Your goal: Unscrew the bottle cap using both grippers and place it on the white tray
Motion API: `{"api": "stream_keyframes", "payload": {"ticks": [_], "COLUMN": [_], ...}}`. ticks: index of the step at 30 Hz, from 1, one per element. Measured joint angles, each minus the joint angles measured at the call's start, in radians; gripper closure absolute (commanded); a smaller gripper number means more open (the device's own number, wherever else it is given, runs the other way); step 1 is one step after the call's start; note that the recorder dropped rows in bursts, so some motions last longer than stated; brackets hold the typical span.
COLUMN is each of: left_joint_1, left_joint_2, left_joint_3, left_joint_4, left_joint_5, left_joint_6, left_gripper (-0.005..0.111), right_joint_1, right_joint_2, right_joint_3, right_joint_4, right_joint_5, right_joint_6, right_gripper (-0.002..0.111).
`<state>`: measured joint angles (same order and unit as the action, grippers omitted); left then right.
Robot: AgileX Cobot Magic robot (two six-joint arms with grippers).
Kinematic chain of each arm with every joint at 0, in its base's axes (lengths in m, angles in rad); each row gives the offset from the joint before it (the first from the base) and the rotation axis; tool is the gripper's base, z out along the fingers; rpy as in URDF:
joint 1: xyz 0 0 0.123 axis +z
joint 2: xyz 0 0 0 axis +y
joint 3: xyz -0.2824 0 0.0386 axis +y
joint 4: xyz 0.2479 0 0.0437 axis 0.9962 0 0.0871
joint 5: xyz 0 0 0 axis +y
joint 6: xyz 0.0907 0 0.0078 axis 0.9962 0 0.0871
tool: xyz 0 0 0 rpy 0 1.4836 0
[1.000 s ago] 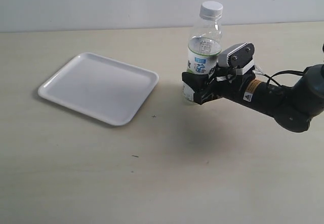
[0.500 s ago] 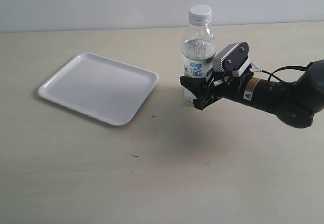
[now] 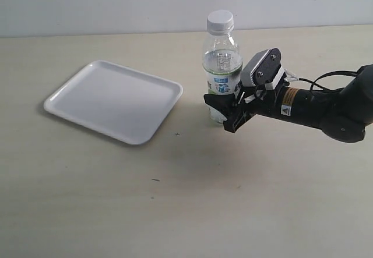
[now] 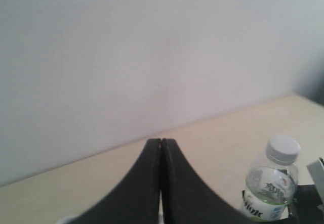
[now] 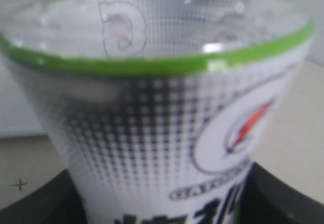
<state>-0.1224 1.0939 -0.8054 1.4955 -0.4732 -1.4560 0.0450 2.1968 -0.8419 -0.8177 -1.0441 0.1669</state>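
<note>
The clear bottle (image 3: pixel 222 71) is held upright just above the table right of the white tray (image 3: pixel 87 92), its white cap (image 3: pixel 220 20) on the neck. My right gripper (image 3: pixel 225 113) is shut on the bottle's lower body, one black finger on each side. The right wrist view is filled by the bottle's label (image 5: pixel 167 133), with the fingers (image 5: pixel 30 204) at its sides. My left gripper (image 4: pixel 161 143) is shut with nothing in it and does not show in the exterior view. Its camera sees the bottle (image 4: pixel 268 196) and cap (image 4: pixel 282 148) off to one side.
The pale wooden table (image 3: pixel 175 200) ends at a white wall (image 3: pixel 116 2) behind. The right arm (image 3: pixel 326 109), with its cable, lies low over the table at the right. A small dark mark (image 3: pixel 155 180) sits on the table in front of the tray.
The right gripper has tipped the bottle upright, still holding it. The tray has not moved.
</note>
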Motion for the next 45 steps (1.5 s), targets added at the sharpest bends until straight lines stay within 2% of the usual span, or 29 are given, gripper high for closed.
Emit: {"api": "stream_keyframes", "payload": {"ticks": [2, 5, 7, 10, 11, 13, 15, 17, 20, 22, 24, 28, 29, 32, 35, 37, 41, 45], "left_joint_1": [0.000, 0.000, 0.000, 0.000, 0.000, -0.009, -0.036, -0.059, -0.067, -0.070, -0.079, -0.122, -0.137, -0.181, -0.233, -0.273, -0.345, -0.409], "left_joint_2": [0.099, 0.225, 0.293, 0.354, 0.366, 0.374, 0.380, 0.403, 0.457, 0.495, 0.522, 0.560, 0.567, 0.604, 0.647, 0.675, 0.731, 0.784], "left_joint_3": [-0.120, -0.293, -0.379, -0.462, -0.478, -0.487, -0.492, -0.499, -0.508, -0.519, -0.546, -0.620, -0.648, -0.747, -0.860, -0.939, -1.054, -1.118], "left_joint_4": [0.129, 0.211, 0.233, 0.242, 0.247, 0.257, 0.268, 0.268, 0.244, 0.110, -0.107, -0.704, -0.872, -1.309, -1.548, -1.629, -1.700, -1.709], "left_joint_5": [-0.118, -0.276, -0.325, -0.316, -0.275, -0.120, 0.184, 0.495, 0.766, 0.839, 0.868, 0.926, 0.974, 1.174, 1.347, 1.445, 1.621, 1.679], "left_joint_6": [-0.109, -0.161, -0.128, 0.078, 0.186, 0.296, 0.393, 0.566, 0.918, 1.133, 1.351, 1.961, 2.120, 2.443, 2.576, 2.608, 2.618, 2.612], "left_gripper": [0.107, 0.107, 0.107, 0.107, 0.107, 0.107, 0.107, 0.107, 0.107, 0.107, 0.107, 0.107, 0.107, 0.107, 0.107, 0.107, 0.107, 0.107], "right_joint_1": [0.000, 0.000, 0.000, 0.000, 0.000, 0.000, 0.000, 0.000, 0.000, 0.000, 0.000, 0.000, 0.000, 0.000, 0.000, 0.000, 0.000, 0.000], "right_joint_2": [-0.005, -0.007, -0.009, -0.014, -0.014, -0.014, -0.014, -0.014, -0.014, -0.014, -0.014, -0.014, -0.014, -0.014, -0.014, -0.014, -0.014, -0.014], "right_joint_3": [0.000, 0.000, 0.000, 0.000, 0.000, 0.000, 0.000, 0.000, 0.000, -0.002, -0.004, -0.004, -0.004, -0.004, -0.004, -0.004, -0.004, -0.004], "right_joint_4": [0.000, 0.000, 0.000, 0.000, 0.000, 0.000, 0.000, 0.000, 0.000, 0.002, 0.000, 0.000, -0.002, -0.004, -0.007, -0.008, -0.010, -0.010], "right_joint_5": [0.009, 0.019, 0.026, 0.032, 0.033, 0.033, 0.033, 0.033, 0.035, 0.035, 0.037, 0.037, 0.037, 0.037, 0.037, 0.035, 0.033, 0.033], "right_joint_6": [-0.008, -0.019, -0.019, -0.021, -0.023, -0.023, -0.023, -0.025, -0.025, -0.025, -0.029, -0.034, -0.039, -0.049, -0.063, -0.076, -0.094, -0.097], "right_gripper": [0.108, 0.108, 0.108, 0.108, 0.108, 0.108, 0.108, 0.108, 0.108, 0.108, 0.108, 0.108, 0.108, 0.108, 0.108, 0.108, 0.108, 0.108]}}
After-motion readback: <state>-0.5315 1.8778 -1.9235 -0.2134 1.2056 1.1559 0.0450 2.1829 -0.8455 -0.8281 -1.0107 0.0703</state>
